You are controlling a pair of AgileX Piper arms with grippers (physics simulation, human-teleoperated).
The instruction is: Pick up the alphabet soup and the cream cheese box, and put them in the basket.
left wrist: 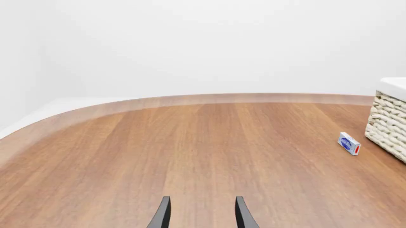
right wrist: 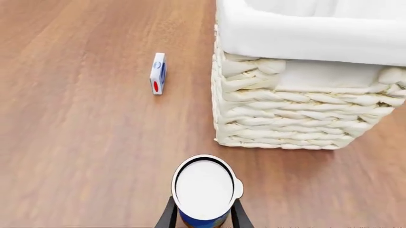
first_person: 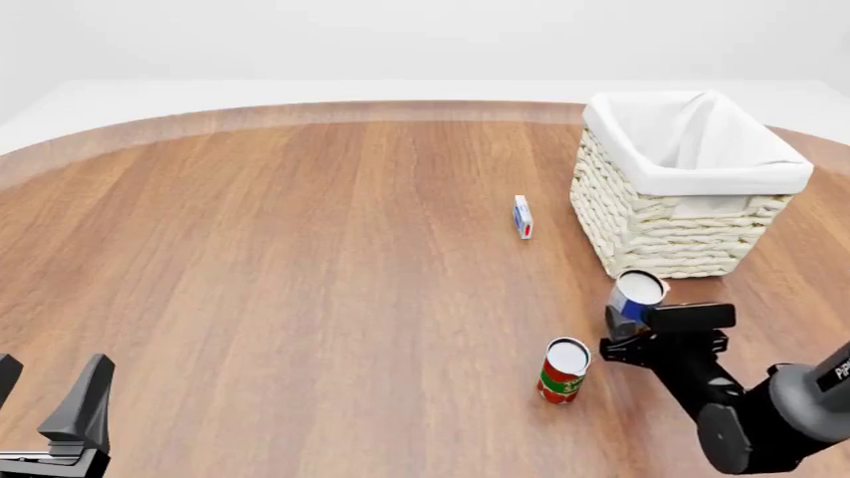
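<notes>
The left end effector (first_person: pixel 47 398) sits nearest, its fingers apart and holding nothing. The right end effector (first_person: pixel 638 324) is closed on the alphabet soup (first_person: pixel 636 292), just in front of the basket (first_person: pixel 664 234). Two cans are here — the second, a red-and-green can (first_person: pixel 563 370), stands on the bench (first_person: pixel 293 269). One cream cheese box (first_person: pixel 524 216) stands on edge beside the one basket — only its white liner shows inside.

No label reads clearly; the right arm (first_person: pixel 777 413) bears partial lettering (cut off).
</notes>
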